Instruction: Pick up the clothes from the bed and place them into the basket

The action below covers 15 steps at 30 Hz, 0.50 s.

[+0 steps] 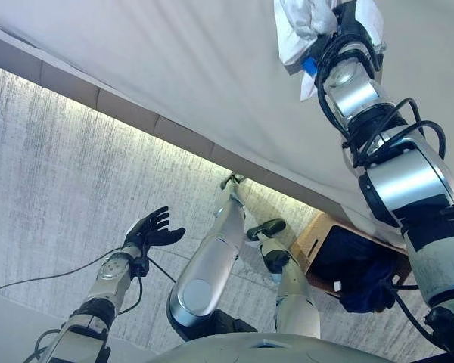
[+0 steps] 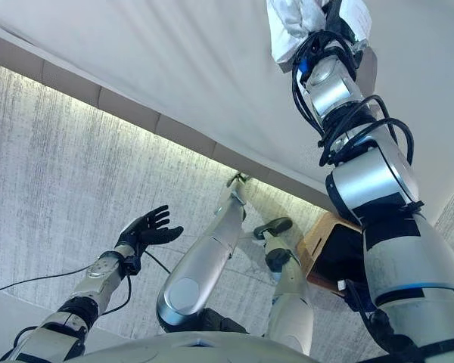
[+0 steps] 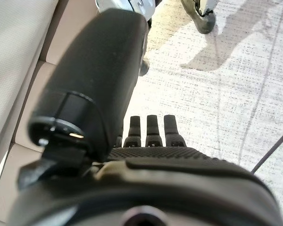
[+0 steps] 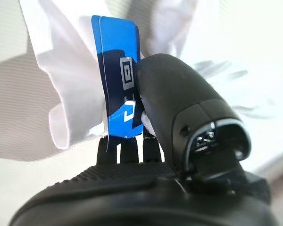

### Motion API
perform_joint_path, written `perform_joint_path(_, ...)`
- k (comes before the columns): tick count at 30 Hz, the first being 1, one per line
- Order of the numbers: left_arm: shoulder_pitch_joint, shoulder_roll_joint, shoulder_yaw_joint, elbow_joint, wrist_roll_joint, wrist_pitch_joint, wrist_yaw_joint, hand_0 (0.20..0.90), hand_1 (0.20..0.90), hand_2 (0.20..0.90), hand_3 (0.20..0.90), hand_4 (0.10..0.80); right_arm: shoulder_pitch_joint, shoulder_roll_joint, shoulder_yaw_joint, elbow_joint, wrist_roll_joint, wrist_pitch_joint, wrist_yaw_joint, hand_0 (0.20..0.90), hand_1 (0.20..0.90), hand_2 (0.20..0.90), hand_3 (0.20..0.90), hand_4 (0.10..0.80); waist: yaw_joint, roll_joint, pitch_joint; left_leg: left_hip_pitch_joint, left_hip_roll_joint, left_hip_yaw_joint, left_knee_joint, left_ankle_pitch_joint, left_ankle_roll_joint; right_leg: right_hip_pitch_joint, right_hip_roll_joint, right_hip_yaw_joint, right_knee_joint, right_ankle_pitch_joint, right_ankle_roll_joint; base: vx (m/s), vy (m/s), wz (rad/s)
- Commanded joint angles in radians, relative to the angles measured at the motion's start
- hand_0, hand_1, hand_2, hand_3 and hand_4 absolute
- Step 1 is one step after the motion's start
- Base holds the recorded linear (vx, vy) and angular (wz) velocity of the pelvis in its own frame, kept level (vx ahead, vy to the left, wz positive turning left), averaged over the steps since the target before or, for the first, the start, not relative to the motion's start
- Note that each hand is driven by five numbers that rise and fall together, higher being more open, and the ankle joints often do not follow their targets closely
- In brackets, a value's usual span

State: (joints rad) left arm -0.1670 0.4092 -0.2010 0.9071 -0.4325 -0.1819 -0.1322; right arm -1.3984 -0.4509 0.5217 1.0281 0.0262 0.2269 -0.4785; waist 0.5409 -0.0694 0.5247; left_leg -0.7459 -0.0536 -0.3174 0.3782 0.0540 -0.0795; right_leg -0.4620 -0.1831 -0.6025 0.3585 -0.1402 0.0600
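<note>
A white garment [image 1: 296, 29] with a blue tag [image 4: 117, 70] hangs bunched over the white bed sheet [image 1: 174, 60]. My right hand [image 1: 351, 27] is stretched out over the bed and shut on the garment. In the right wrist view, its thumb [image 4: 179, 103] presses the tag and cloth [image 4: 61, 75] against the fingers. My left hand [image 1: 153, 229] is open and empty, held low above the carpet beside the bed, with its fingers [image 3: 151, 128] straight. The wooden basket [image 1: 323, 236] stands on the floor at the lower right, with dark clothes [image 1: 367, 281] inside.
The beige bed frame [image 1: 129, 113] runs diagonally along the edge of the mattress. Grey patterned carpet [image 1: 60, 174] covers the floor between the bed and me.
</note>
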Motion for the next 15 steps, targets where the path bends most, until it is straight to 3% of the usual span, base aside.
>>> perform_joint_path(1,0.103,0.035,-0.004,0.062,0.035,-0.039,0.051,0.9,0.9,0.9,0.9,0.8,-0.016,-0.058,-0.028,-0.228,-0.028,-0.204,-0.168,0.3,0.3,0.3,0.2,0.1,-0.019,-0.011,-0.005,0.175,-0.009,0.08,-0.111,-0.083,0.112,0.107,-0.022,0.04,0.037,0.118,0.059,-0.001,-0.084,-0.48)
perform_joint_path(4,0.1,0.038,0.011,0.098,0.097,-0.019,0.097,0.9,0.9,0.9,0.9,0.8,0.072,-0.107,-0.14,-0.455,0.018,-0.283,-0.205,0.3,0.3,0.3,0.2,0.1,-0.06,-0.049,-0.005,0.299,0.01,0.12,-0.155,-0.103,0.112,0.203,-0.012,0.099,-0.026,0.151,0.063,0.047,-0.108,-0.51)
perform_joint_path(6,0.091,0.039,0.008,0.14,0.159,0.0,0.119,0.9,0.9,0.9,0.9,0.8,0.137,-0.121,-0.227,-0.625,0.028,-0.274,-0.191,0.3,0.3,0.3,0.2,0.1,-0.094,-0.063,-0.022,0.407,0.023,0.157,-0.202,-0.109,0.109,0.285,-0.002,0.139,-0.08,0.156,0.062,0.117,-0.094,-0.41)
perform_joint_path(9,0.097,0.03,-0.01,0.183,0.193,0.011,0.136,0.9,0.9,0.9,0.9,0.8,0.205,-0.15,-0.275,-0.753,0.026,-0.268,-0.199,0.3,0.3,0.3,0.2,0.1,-0.144,-0.064,-0.099,0.514,0.033,0.193,-0.269,-0.116,0.104,0.367,0.019,0.18,-0.158,0.149,0.057,0.094,-0.065,-0.57)
perform_joint_path(10,0.098,0.024,-0.018,0.185,0.197,0.026,0.142,0.9,0.9,0.9,0.9,0.8,0.229,-0.167,-0.286,-0.79,0.041,-0.259,-0.198,0.3,0.3,0.3,0.2,0.1,-0.163,-0.06,-0.127,0.541,0.028,0.202,-0.293,-0.09,0.108,0.39,0.024,0.187,-0.19,0.163,0.045,0.098,-0.025,-0.53)
perform_joint_path(15,0.109,-0.004,-0.05,0.178,0.257,0.103,0.157,0.9,0.9,0.9,0.9,0.8,0.348,-0.258,-0.33,-0.91,0.071,-0.194,-0.159,0.3,0.3,0.3,0.2,0.1,-0.275,-0.047,-0.285,0.679,0.021,0.242,-0.362,-0.093,0.112,0.478,0.065,0.275,-0.265,0.144,0.046,0.124,-0.064,-0.29)
